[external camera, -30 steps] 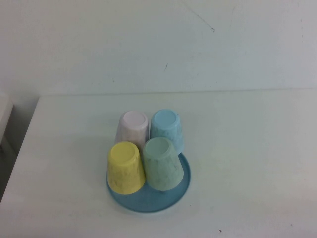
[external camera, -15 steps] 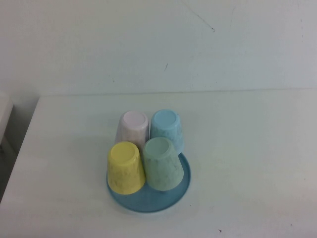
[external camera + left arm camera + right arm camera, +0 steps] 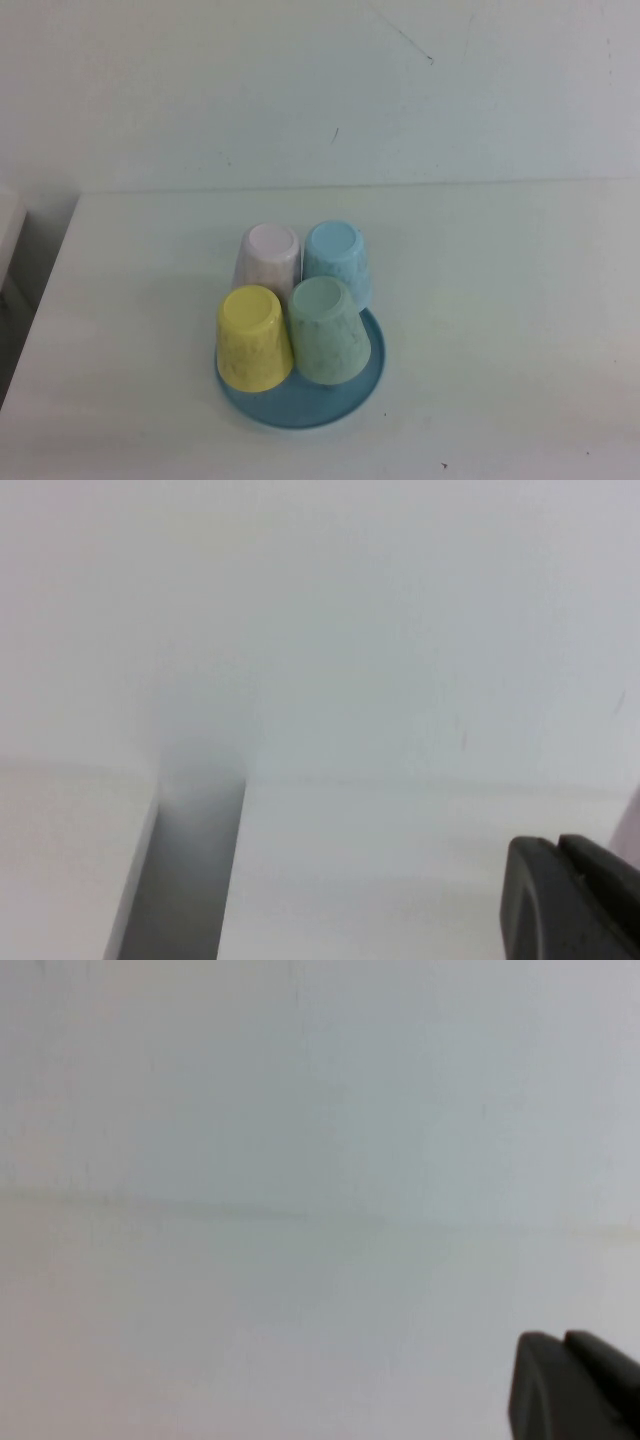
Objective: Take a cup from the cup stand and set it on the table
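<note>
Cup stand (image 3: pixel 372 382): one, round, blue, raised rim, resting on the white tabletop (image 3: pixel 500 300) near its front middle. Cups on the stand: four, all inverted, packed in a two-by-two cluster with sides touching or nearly so. Yellow cup (image 3: pixel 254 337): one, front left of the cluster, over the stand's left rim. Green cup (image 3: pixel 327 329): one, front right, just beside the yellow cup. Pink cup (image 3: pixel 269 257): one, rear left. Blue cup (image 3: pixel 337 260): one, rear right. Pegs hidden under the cups. Left end effector (image 3: pixel 570 900): only a dark finger edge shows in the left wrist view, above bare tabletop beside a gap at the tabletop's side edge; it is closed, holding nothing. Right end effector (image 3: pixel 575 1385): only a dark finger edge shows in the right wrist view, over bare tabletop; closed, holding nothing. Neither end effector appears in the high view; both are well apart from the yellow cup and the stand.
</note>
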You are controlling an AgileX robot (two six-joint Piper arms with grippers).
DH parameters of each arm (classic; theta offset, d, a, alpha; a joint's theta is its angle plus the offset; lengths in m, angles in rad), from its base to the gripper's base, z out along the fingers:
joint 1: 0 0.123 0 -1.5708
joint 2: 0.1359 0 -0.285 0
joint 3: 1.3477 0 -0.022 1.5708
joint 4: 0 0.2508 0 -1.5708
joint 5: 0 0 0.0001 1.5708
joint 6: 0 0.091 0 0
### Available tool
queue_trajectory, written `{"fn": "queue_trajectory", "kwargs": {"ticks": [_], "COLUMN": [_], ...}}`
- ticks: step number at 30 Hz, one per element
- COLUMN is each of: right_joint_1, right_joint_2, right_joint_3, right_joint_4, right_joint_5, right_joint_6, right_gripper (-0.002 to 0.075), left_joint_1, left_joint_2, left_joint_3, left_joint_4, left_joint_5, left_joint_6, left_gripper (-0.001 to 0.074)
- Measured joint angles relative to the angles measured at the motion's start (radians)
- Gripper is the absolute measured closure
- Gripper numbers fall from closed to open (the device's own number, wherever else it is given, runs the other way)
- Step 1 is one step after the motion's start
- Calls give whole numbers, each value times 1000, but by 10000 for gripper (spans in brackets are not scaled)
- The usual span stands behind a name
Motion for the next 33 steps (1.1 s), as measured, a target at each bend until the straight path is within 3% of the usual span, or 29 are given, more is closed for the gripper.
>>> {"fn": "queue_trajectory", "kwargs": {"ticks": [10,20,24,27,33], "right_joint_1": [0,0,0,0,0], "right_joint_2": [0,0,0,0,24], "right_joint_3": [0,0,-9,-81,-260], "right_joint_4": [-3,-3,-3,-7,-14], "right_joint_5": [-489,-548,-488,-306,73], "right_joint_6": [0,0,0,0,2], "right_gripper": [729,729,729,729,729], "left_joint_1": [0,0,0,0,0], "left_joint_2": [0,0,-2,-2,70], "left_joint_3": [0,0,-28,-128,-349], "left_joint_4": [0,-9,-21,-23,-25], "left_joint_5": [-508,-572,-441,-198,114], "left_joint_6": [0,0,2,4,4], "left_gripper": [738,738,738,738,738]}}
